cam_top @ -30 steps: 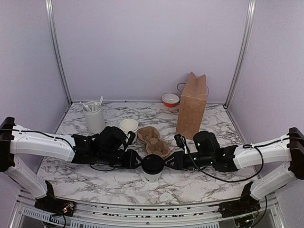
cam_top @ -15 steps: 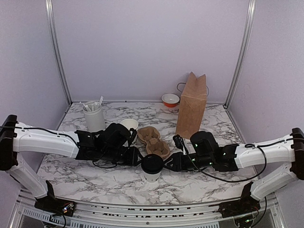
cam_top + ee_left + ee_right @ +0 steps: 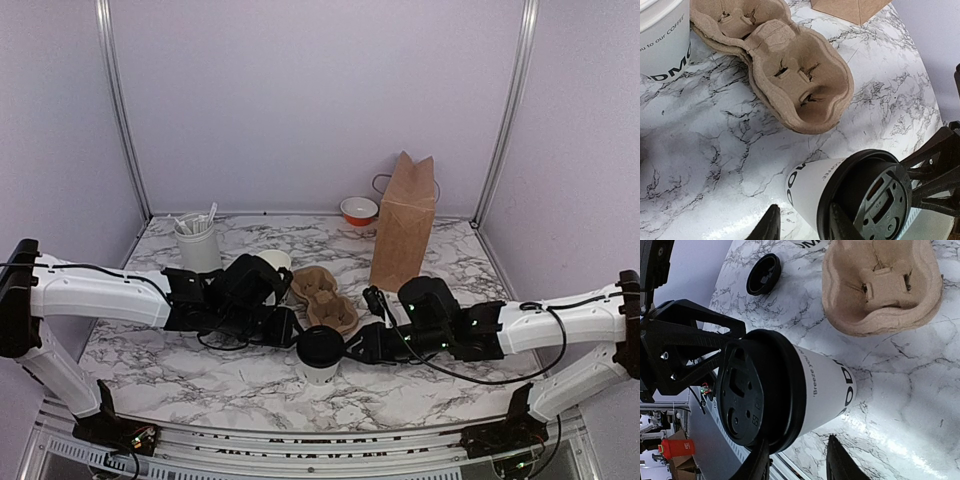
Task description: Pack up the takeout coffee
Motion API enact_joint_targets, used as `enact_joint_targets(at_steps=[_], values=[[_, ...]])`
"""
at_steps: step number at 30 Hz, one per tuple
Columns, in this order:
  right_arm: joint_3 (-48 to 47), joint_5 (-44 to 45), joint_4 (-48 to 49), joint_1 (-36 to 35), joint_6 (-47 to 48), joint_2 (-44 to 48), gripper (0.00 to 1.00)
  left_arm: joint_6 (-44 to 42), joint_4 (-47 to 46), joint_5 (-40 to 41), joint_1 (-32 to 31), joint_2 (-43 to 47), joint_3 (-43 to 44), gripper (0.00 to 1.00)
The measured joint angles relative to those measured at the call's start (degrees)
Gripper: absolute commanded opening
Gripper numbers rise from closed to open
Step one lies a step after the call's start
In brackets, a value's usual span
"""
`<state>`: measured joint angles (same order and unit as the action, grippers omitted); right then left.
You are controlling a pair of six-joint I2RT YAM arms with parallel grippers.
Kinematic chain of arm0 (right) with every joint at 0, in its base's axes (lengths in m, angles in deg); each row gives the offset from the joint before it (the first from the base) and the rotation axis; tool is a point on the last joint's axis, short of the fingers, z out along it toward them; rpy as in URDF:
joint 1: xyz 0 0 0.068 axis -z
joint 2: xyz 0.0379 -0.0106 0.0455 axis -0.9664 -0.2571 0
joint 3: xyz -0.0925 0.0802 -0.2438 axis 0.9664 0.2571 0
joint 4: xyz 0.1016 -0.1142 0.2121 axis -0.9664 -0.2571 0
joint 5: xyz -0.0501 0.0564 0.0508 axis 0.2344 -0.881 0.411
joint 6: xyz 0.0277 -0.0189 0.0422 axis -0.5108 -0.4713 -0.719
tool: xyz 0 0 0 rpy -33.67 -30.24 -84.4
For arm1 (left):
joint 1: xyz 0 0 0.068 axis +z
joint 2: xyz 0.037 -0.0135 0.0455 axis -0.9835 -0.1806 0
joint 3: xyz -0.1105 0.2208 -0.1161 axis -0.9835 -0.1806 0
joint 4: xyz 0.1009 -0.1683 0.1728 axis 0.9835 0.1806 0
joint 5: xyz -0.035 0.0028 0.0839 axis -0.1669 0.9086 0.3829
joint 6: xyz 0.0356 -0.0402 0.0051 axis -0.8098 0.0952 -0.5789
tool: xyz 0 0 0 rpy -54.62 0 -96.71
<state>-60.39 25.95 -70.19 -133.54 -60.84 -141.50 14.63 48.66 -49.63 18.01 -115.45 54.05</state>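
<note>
Coffee cup [image 3: 320,352] is upright at the front-middle of the table [image 3: 200,380], just in front of the near pocket of the cardboard carrier [image 3: 322,297]. Can't tell whether its base rests on the marble or sits slightly clear.

Left tool [image 3: 292,338] comes in from the cup's left and right tool [image 3: 352,346] from its right, both low and level. Each is partly closed, fingertips pressing against the lid from opposite sides, so neither reads as clenched on the coffee cup. Likely reason: a two-sided pinch keeps a light, top-heavy cup from tipping and steadies the lid ahead of a move toward the carrier. Carrier pockets face up and are vacant, so the drop-in is not yet done.

Cup look: small, white paper, dark lettering down the side, wall tapers toward the base. The black plastic lid has a raised rim and a moulded sip-hole panel, and looks fully seated.

Nearby: lidless white cup [image 3: 270,263] to the left of the carrier, loose black lid [image 3: 764,274] lying flat, brown paper bag [image 3: 404,222] standing further back.
</note>
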Motion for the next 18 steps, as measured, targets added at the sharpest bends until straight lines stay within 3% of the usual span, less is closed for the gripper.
enact_joint_targets(at_steps=[18], values=[[-0.09,2.32,-0.31,-0.22,-1.88,2.43,0.37,-1.27,4.98,-0.61,-0.42,0.94,1.97,0.35]])
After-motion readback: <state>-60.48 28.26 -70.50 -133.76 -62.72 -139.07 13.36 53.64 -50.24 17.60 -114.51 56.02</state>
